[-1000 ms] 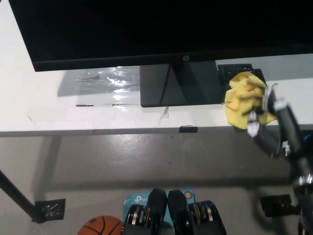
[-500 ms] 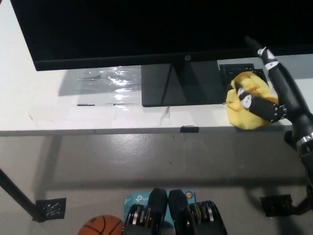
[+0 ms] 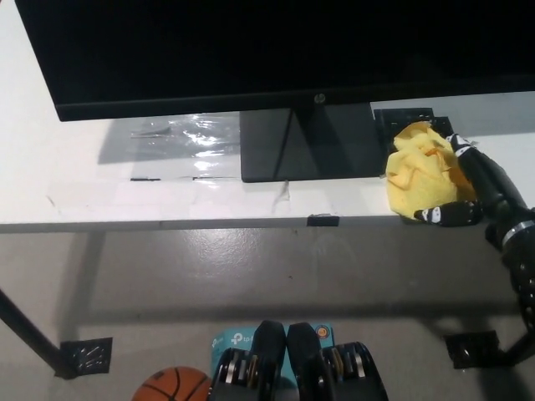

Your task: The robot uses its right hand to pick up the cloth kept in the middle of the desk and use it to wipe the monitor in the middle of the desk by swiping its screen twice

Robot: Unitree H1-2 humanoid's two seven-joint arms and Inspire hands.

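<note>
Cloth (image 3: pixel 422 174), yellow, crumpled in a loose heap with no clear long axis. Location: on the white desk (image 3: pixel 125 196), just right of the monitor stand (image 3: pixel 305 142) and close to the desk's front edge, partly over a black patterned mat (image 3: pixel 403 119).

Right hand (image 3: pixel 468 188), black. Location: at the cloth's right side, touching it, well right of the stand. The cloth lies directly to the hand's left. Fingers reach along the heap's upper right edge and a fingertip curls under its lower right corner, so the hand cups the cloth from the side. Whether it has a firm hold cannot be told; the heap rests on the desk, not lifted.

Left hand: not in view. The right hand is the only one near the cloth.

Monitor (image 3: pixel 276 50), dark screen, above and behind the stand; its lower bezel runs left to right across the picture. Judged next need: close on the heap, then raise it up and leftward to the screen.

Change noted: half a second ago the black hand had one finger across the cloth with another rising past the monitor's lower edge; now it has dropped to the cloth's right flank, leaving most of the yellow surface uncovered. Cloth position relative to the stand unchanged.
</note>
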